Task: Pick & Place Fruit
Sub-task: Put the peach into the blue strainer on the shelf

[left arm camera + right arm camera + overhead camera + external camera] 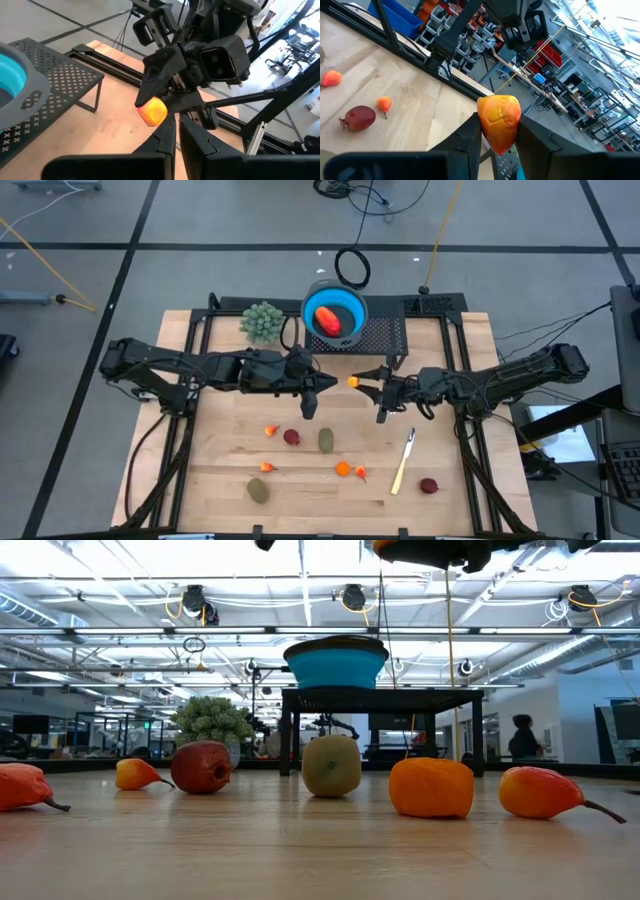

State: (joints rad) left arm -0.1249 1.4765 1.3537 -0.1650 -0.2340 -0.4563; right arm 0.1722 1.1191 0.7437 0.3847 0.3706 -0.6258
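No readable writing seen. Small orange fruit (499, 121) pinched between right gripper (362, 383) fingers, lifted above desk (220, 470) near bowl (334, 311). Left gripper (312, 402) closed, empty, just beside. Other fruit pieces (291, 437) scattered on desk below.

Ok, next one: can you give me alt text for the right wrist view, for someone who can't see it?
The right gripper is shut on a small orange fruit, held up between its two dark fingers above the wooden table. On the table beyond lie a dark red fruit and two tiny orange fruits, with the left arm and cluttered shelving behind.
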